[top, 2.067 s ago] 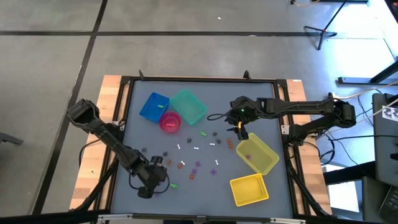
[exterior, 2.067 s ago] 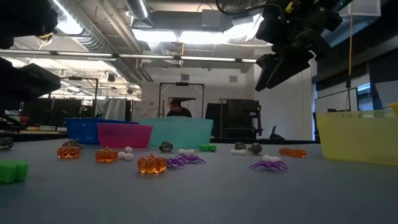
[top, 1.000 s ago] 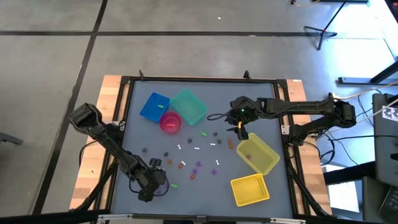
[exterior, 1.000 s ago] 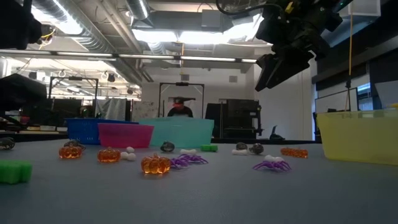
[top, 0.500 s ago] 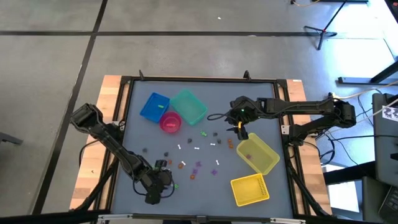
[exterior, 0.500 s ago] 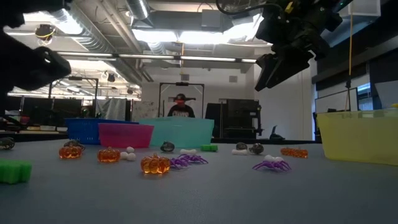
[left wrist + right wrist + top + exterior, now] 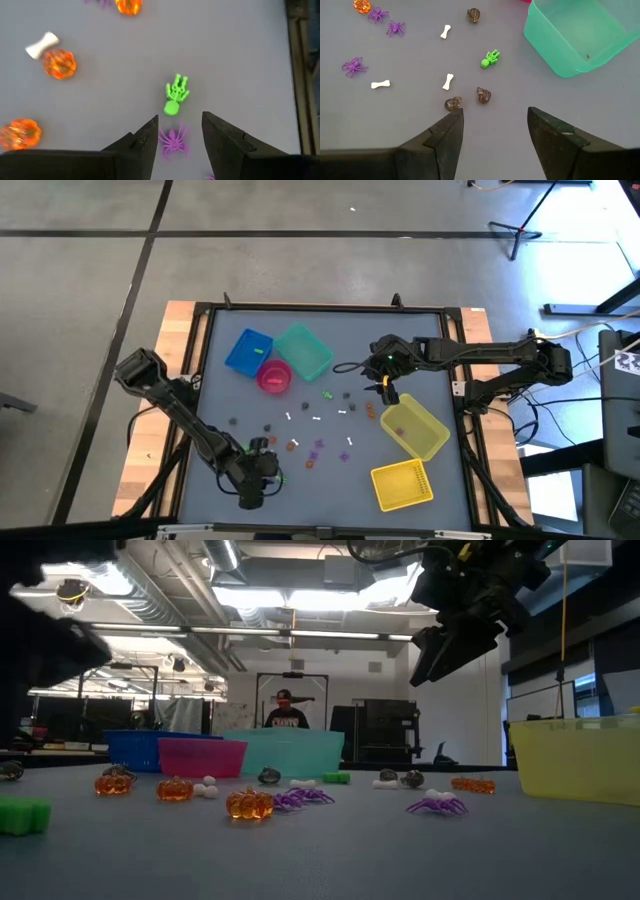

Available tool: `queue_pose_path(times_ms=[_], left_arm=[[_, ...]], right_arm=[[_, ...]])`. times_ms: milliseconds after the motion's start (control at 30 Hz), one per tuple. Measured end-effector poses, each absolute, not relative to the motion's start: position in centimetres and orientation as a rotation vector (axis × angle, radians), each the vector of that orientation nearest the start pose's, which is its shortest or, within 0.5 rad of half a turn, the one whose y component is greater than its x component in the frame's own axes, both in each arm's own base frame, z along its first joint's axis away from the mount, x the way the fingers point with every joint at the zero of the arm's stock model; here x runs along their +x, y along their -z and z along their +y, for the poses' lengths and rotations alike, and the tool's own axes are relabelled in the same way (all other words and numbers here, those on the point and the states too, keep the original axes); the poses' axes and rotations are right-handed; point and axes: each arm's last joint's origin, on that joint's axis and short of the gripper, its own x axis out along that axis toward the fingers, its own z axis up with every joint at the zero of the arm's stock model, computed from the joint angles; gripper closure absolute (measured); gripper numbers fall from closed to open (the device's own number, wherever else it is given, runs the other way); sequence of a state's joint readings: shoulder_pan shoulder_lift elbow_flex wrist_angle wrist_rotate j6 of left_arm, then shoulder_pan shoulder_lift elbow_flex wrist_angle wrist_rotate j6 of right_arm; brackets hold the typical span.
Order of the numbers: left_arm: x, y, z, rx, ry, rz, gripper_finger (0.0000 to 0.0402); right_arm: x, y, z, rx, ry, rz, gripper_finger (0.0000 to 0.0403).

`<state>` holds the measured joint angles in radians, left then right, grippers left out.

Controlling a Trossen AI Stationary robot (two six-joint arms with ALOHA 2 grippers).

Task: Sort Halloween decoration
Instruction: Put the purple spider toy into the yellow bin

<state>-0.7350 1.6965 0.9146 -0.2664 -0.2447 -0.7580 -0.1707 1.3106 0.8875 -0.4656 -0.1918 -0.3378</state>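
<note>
Sorting barely under way on the grey worktop (image 7: 330, 455). Most of the Halloween decoration (image 7: 318, 420) lying loose across the middle: orange pumpkins (image 7: 248, 804), purple spiders (image 7: 435, 805), white bones (image 7: 447, 81), dark grey skulls (image 7: 483, 95).

Left pincer (image 7: 177, 135) at about 7 o'clock on the worktop, fingers apart and empty, poised over a purple spider (image 7: 174, 141) with a green skeleton hand (image 7: 175, 93) just beyond it.

Right pincer (image 7: 492, 125) raised at about 2 o'clock, fingers spread wide, gripping nothing, looking down on skulls, bones and another green piece (image 7: 490, 59) beside the teal bin (image 7: 575, 35).

At 10 to 11 o'clock, blue bin (image 7: 248, 351), teal bin and pink bin (image 7: 273, 376) clustered together; a speck of green visible in the blue one, a small dark speck in the teal. At 4 to 5 o'clock, two yellow bins (image 7: 414, 429), the nearer to the centre seemingly holding a few small pieces, too small to tell which.

By the look of it, nearly all still to do: almost every trinket left to be picked up and binned by kind.
</note>
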Motion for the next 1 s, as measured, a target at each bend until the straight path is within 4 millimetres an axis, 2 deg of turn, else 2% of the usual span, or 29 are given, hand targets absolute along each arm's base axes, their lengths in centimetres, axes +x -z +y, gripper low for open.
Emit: queue_pose_path(times_ms=[300,667,1000], left_arm=[[23.8,-13.6,-21.5,-0.178,0.049,1.052,0.0266],[23.6,-13.4,-21.5,-0.242,-0.018,1.065,0.0266],[23.3,-13.3,-21.3,-0.221,-0.033,1.090,0.0266]], right_arm=[[25.8,-23.8,-3.9,-0.156,-0.166,0.858,0.0182],[25.8,-23.8,-3.9,-0.156,-0.167,0.857,0.0182],[25.8,-23.8,-3.9,-0.156,-0.167,0.857,0.0182]])
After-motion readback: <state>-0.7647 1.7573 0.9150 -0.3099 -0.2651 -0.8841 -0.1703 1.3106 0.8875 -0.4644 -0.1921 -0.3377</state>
